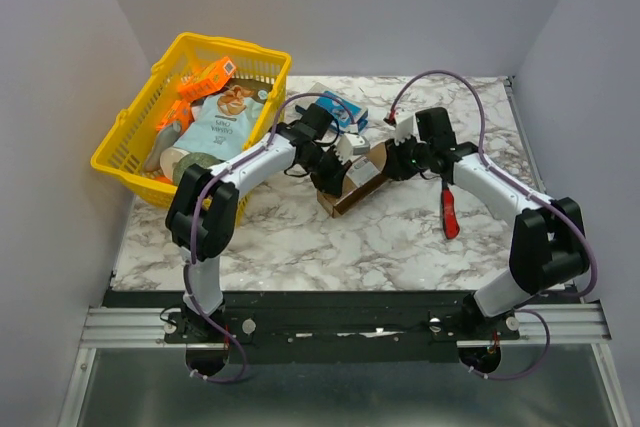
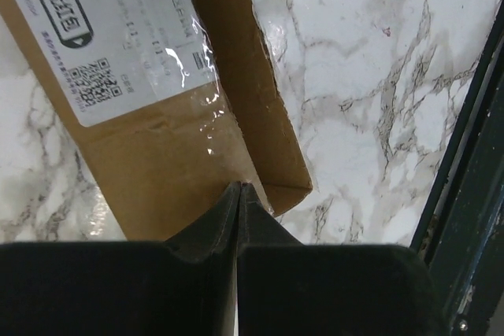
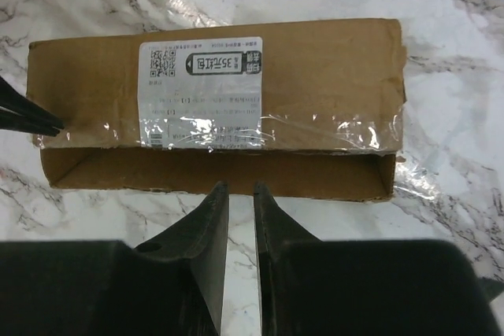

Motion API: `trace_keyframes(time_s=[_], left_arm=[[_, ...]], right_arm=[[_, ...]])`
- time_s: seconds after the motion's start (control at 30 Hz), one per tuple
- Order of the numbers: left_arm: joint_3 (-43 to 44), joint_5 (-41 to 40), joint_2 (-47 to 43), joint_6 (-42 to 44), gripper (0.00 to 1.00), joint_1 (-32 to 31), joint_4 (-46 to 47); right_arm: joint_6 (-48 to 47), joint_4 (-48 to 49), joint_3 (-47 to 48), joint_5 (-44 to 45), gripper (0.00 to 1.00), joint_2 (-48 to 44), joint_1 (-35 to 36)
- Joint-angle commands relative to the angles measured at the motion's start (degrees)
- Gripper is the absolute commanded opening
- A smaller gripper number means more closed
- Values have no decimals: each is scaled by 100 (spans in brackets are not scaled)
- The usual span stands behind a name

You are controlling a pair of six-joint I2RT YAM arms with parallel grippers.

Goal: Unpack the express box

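Two grippers, one carton — the express box (image 1: 352, 179) is lying between them on the table (image 1: 400, 242).
Left gripper (image 2: 238, 188) is pressing its jaws shut at the box's end (pinching card? unclear); right gripper (image 3: 240, 188) is hovering narrowly parted, empty — likely light, stiff card, with the long edges offering the hold.

Matt cardboard express box (image 3: 331, 76), glossy tape (image 3: 339, 133), polished marble tabletop (image 3: 457, 21).
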Motion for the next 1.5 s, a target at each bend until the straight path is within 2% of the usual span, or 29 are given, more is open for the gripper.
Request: trace_keyframes(time_s=[0.0, 0.1, 0.43, 0.5, 0.67, 0.83, 1.03, 1.47], left_arm=[[-184, 325, 216, -398, 8, 128, 156], [-228, 588, 339, -565, 8, 242, 165], [-289, 712, 366, -768, 8, 392, 367], [-315, 730, 366, -786, 8, 392, 393], [-430, 818, 340, -856, 8, 392, 516], [-395, 835, 427, -865, 8, 392, 499], [-298, 853, 445, -883, 8, 392, 472], [9, 985, 647, -883, 5, 568, 279]], right_arm=[[10, -27, -224, -202, 26, 79, 35], [-95, -9, -408, 9, 26, 70, 36], [-166, -44, -1103, 352, 26, -52, 36], [-140, -62, -1262, 484, 23, -254, 36], [-7, -27, -779, -217, 17, -554, 62], [-210, 78, -191, 18, 16, -203, 185], [-288, 202, -75, 405, 15, 386, 273], [-174, 149, -1288, 739, 17, -9, 317]])
